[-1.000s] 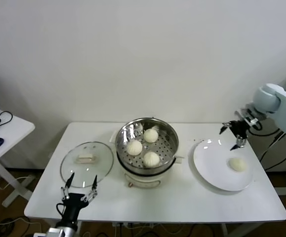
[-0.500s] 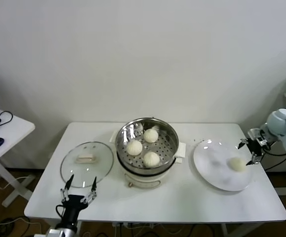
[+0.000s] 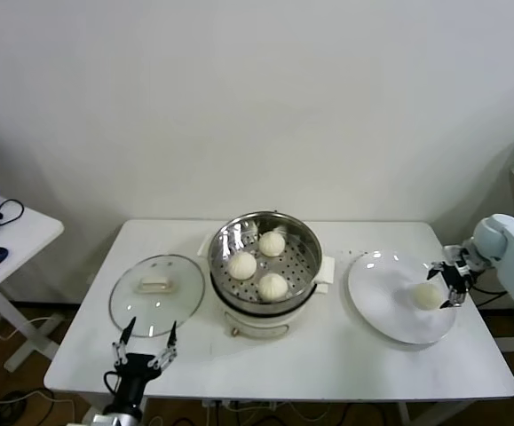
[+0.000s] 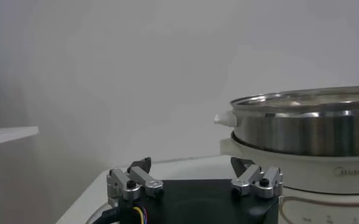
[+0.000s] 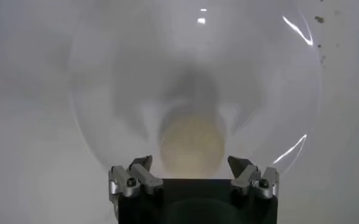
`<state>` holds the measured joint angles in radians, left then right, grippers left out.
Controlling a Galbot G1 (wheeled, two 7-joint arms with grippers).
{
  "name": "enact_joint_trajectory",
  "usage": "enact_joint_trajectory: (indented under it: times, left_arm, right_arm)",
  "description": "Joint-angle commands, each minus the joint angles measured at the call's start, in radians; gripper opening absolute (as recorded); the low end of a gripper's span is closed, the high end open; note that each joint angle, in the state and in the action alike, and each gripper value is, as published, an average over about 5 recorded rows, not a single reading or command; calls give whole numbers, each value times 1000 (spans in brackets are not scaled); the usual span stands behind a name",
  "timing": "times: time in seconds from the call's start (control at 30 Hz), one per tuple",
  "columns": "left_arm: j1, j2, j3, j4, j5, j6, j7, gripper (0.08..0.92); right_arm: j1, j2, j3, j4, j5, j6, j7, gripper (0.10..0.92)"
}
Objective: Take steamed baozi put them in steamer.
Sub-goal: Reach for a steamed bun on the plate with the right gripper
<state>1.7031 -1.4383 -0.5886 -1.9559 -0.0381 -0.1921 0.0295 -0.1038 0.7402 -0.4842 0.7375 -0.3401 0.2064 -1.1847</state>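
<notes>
White plate's last baozi — right gripper has descended, straddling it.

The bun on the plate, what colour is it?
Creamy white. The bun shows best in the head view, on the white plate.

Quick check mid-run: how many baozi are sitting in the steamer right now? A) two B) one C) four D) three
D: the head view shows three baozi inside the steamer, while a fourth bun lies on the white plate with the right tool open around it.
</notes>
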Motion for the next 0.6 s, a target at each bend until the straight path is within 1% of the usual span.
enact_joint_trajectory:
  times: [0.03,0.6]
  left_arm:
    - [1,-1,1,0,2,-2,-1,823]
    - [-6,-1,0,11,2,-1,-1,823]
  right_arm:
    - [-25,38,37,-55,-41,4,19,823]
    - [-2,89,45,-115,-53,-4,-1,821]
